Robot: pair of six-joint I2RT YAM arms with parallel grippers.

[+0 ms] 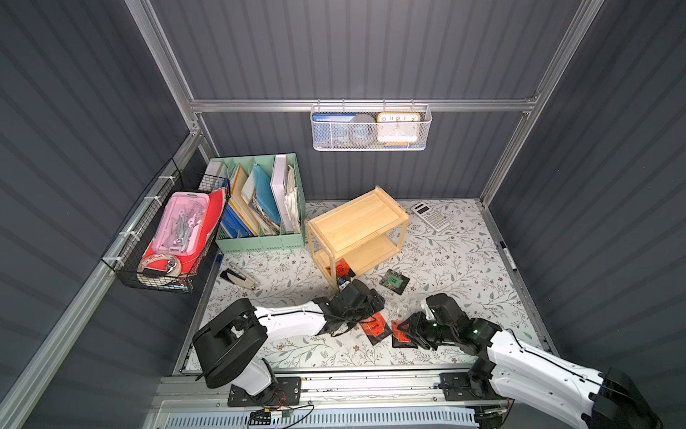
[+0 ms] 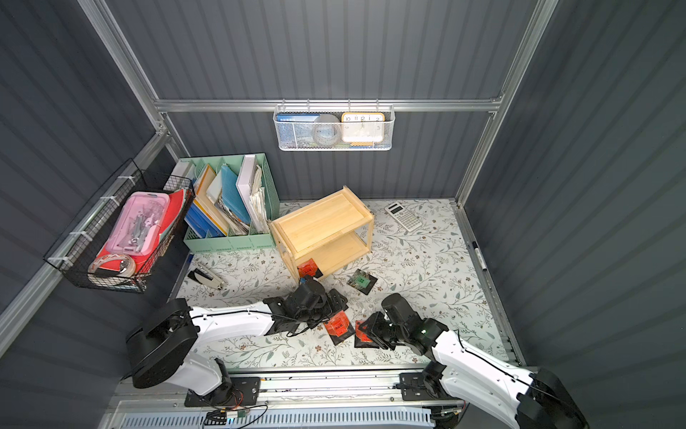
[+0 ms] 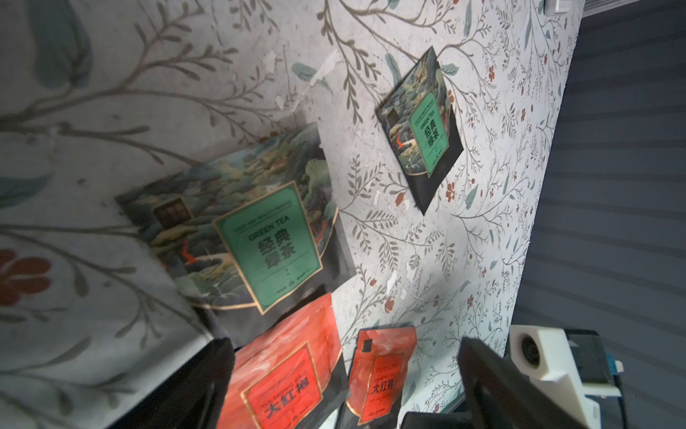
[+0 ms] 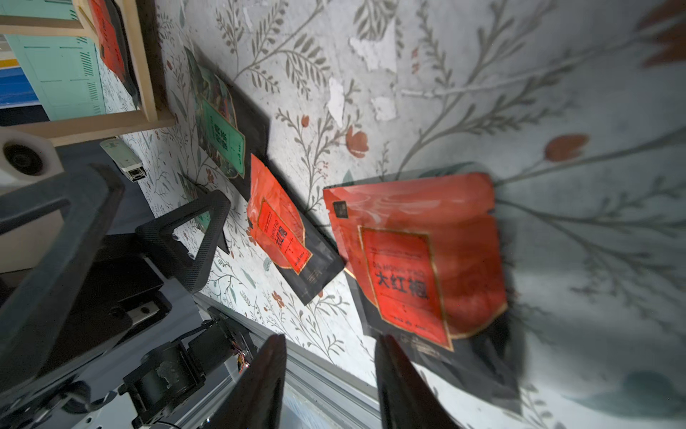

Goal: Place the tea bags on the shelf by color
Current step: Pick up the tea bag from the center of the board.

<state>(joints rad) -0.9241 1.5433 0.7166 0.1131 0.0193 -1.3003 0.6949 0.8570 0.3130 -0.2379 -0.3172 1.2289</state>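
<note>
Right end effector [image 4: 332, 340] is hovering, jaws apart, flat black orange-red-labelled tea bag [image 4: 412, 260] lying on the floral tabletop [image 4: 482, 93] just ahead of its tips. Left end effector [image 3: 345, 349] is gaping wide too, over a second orange-red sachet [image 3: 289, 371], light wooden two-tier shelf [image 1: 356, 223] sitting just beyond.

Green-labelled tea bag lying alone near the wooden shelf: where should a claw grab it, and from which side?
Probably by its plain black end strip, coming straight down from above. The green-labelled black square sachet lies flat, face up on the flowered mat, apart from the light wooden two-tier shelf, so only a thin edge can be pinched; every side looks free.
</note>
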